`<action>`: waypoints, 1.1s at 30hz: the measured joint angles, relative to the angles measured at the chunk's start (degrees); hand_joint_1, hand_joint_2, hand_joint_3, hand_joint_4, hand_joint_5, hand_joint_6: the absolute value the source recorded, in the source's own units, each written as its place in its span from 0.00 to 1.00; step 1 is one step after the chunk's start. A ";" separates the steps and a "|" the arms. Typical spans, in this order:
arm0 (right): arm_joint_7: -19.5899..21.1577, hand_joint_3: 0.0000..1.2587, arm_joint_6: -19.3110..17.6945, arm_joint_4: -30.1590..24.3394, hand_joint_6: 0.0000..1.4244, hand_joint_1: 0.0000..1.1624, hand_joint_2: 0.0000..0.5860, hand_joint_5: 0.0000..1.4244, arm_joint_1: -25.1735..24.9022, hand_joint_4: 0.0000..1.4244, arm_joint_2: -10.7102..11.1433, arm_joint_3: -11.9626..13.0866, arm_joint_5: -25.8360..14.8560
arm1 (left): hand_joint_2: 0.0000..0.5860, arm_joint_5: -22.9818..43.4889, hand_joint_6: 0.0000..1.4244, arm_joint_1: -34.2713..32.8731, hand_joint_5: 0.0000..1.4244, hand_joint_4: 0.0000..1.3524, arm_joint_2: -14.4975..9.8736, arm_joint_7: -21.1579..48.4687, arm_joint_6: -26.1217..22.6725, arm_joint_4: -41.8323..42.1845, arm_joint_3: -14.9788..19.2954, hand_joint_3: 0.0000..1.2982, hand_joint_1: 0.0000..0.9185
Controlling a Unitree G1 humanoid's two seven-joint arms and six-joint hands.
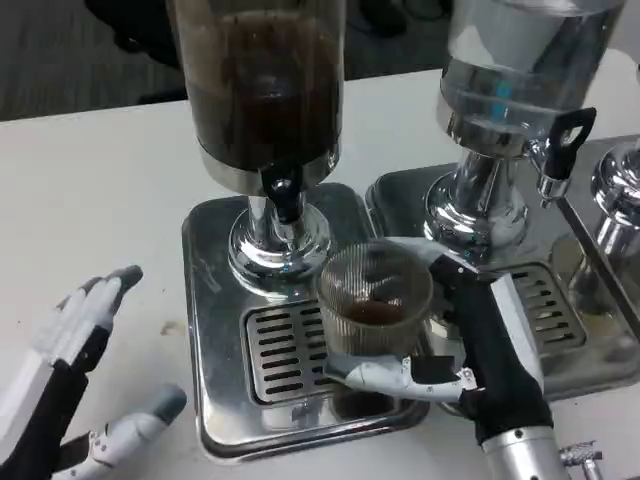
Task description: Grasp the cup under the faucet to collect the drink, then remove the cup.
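A clear ribbed cup (374,304) with a little dark drink in its bottom stands over the drip grate (280,350), just below and to the right of the black faucet (283,198) of the dark-drink dispenser (262,90). My right hand (462,340) grips the cup from the right, fingers wrapped around its front and back. Over the bare table at lower left, my left hand (75,385) hovers open with fingers spread, well away from the cup.
The dispenser stands on a steel drip tray (215,300). A second dispenser (515,70) with clear liquid and a black-handled tap (562,145) stands on its own tray at the right. White table (100,200) lies to the left.
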State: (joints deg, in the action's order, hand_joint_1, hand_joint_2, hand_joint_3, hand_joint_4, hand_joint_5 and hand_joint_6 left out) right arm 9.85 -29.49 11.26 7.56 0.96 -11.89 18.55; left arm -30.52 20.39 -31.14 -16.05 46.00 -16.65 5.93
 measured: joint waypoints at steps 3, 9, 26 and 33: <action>-1.29 0.69 0.35 -0.85 0.88 0.93 0.14 0.67 0.17 0.65 0.13 -0.16 -0.15 | 0.23 -1.36 0.00 1.19 0.00 0.00 -0.82 1.33 -1.52 2.08 -0.08 0.00 0.00; -4.87 0.69 1.06 -4.62 0.89 0.92 0.14 0.67 1.99 0.65 1.09 -1.08 -0.25 | 0.21 -4.92 0.00 5.32 0.00 0.00 -2.89 5.85 -6.01 9.87 -0.17 0.00 0.00; -13.97 0.70 5.01 -18.57 0.90 0.91 0.14 0.68 8.07 0.66 4.93 -1.18 -5.26 | 0.18 -8.12 0.00 15.26 0.00 0.00 -3.81 6.71 -9.36 20.61 2.18 0.00 0.00; -16.72 0.70 7.70 -22.71 0.90 0.91 0.15 0.68 9.97 0.67 6.21 -1.10 -9.12 | 0.18 -8.75 0.00 18.46 0.00 0.00 -1.29 6.18 -11.10 24.40 3.05 0.00 0.00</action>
State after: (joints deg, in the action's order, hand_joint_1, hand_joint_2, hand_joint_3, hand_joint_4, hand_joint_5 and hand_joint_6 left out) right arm -6.87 -21.79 -11.45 17.54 7.17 -12.99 9.43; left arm -39.27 38.85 -32.43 -9.87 34.90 7.75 8.98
